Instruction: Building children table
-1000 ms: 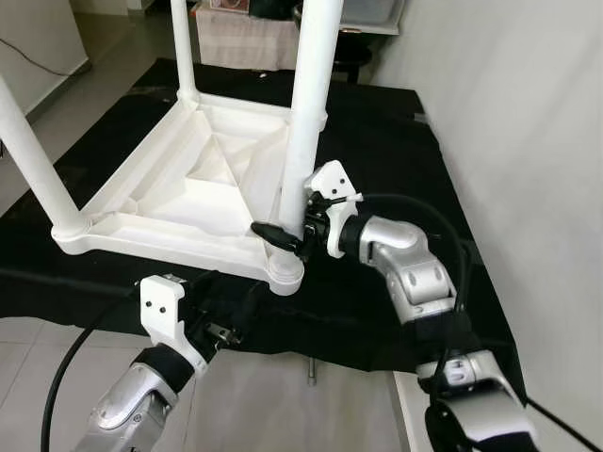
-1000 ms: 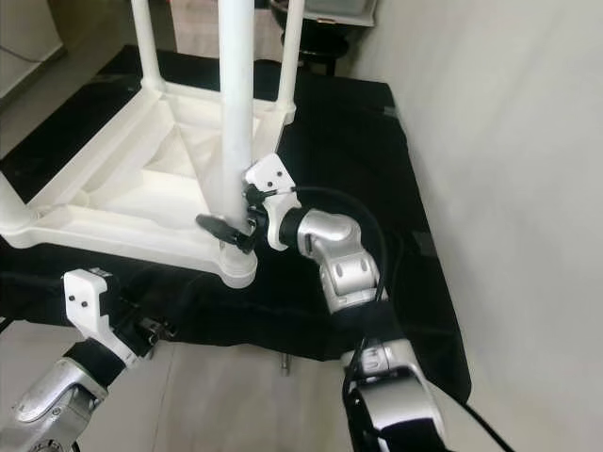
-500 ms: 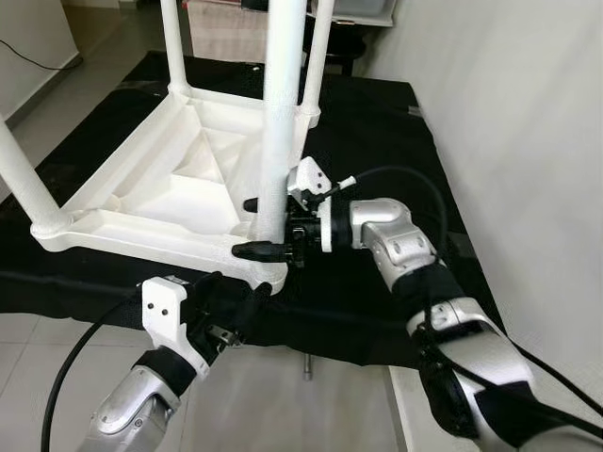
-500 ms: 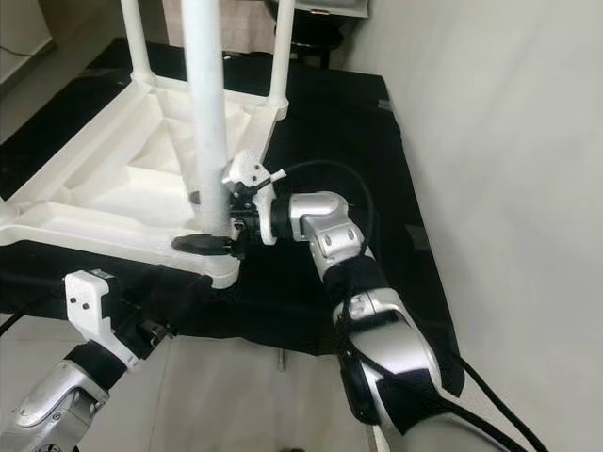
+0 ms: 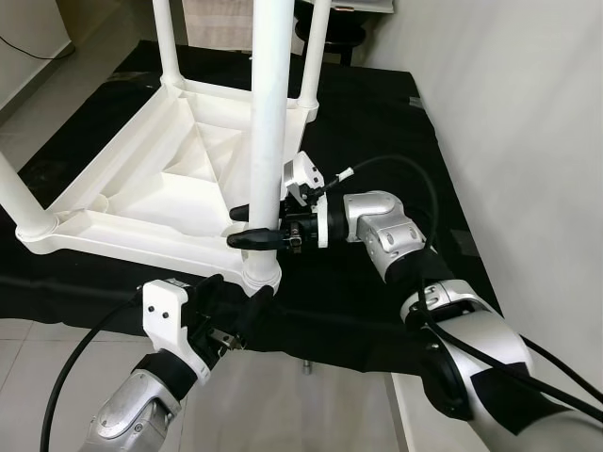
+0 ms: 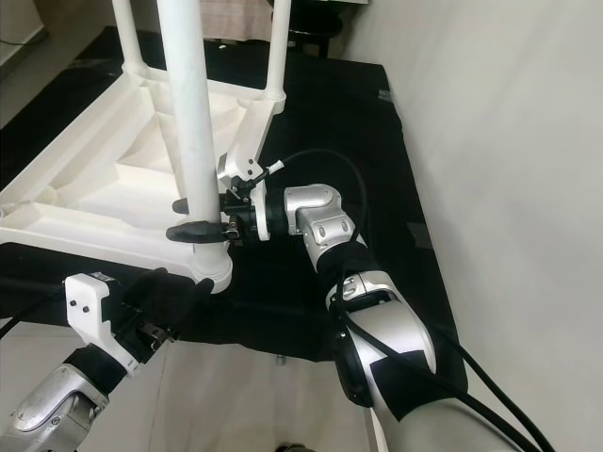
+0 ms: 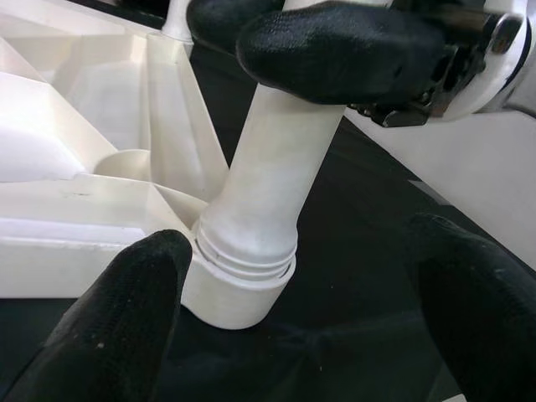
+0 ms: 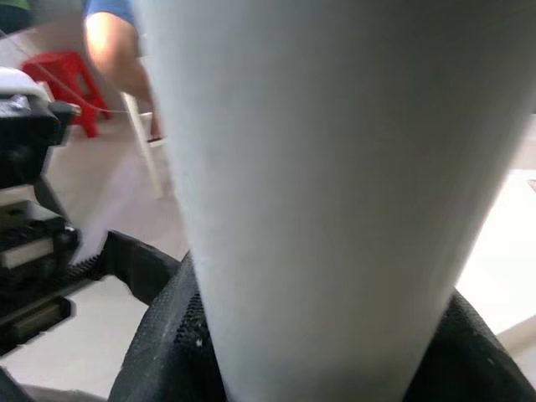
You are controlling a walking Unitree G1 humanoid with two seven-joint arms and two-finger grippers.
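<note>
White plastic: the table point(image 5: 170, 188) lies upside down on a black cloth point(image 5: 377, 122), legs pointing up; nearest you is the leg point(image 5: 267, 122) now being fitted.
Leg seat: the leg's foot sits in the corner socket point(image 7: 239, 289); the left wrist view shows thread rings just above the collar, so you can judge it not fully home.
Handling: hollow moulded plastic, probably light and stiff, with a smooth, slightly slick surface. Expect the whole frame to skate on the cloth if you twist hard.
Where to hold: low on the leg, just above the socket, where it is thickest and leverage on the joint is least.
Right gripper point(image 5: 252, 226): clamped round the leg low down, one finger on each side, holding it upright.
Left gripper point(image 7: 301, 293): spread wide and holding nothing, just in front of the socket at the cloth's near edge; one fingertip point(image 7: 126, 310) lies close beside the collar, though contact cannot be told.
Other legs: three more stand at the remaining corners, e.g. the far one point(image 5: 316, 52), well apart from your work.
Surroundings: pale wall point(image 5: 528, 141) close on the right; tiled floor point(image 5: 283, 405) beneath you; a cable point(image 5: 71, 367) trails off the left arm.
In the way: the right arm's own cable point(image 5: 396, 169) loops near the leg and may snag on a turn.
Background: a person's bare leg and a red stool show in the right wrist view, well off.
</note>
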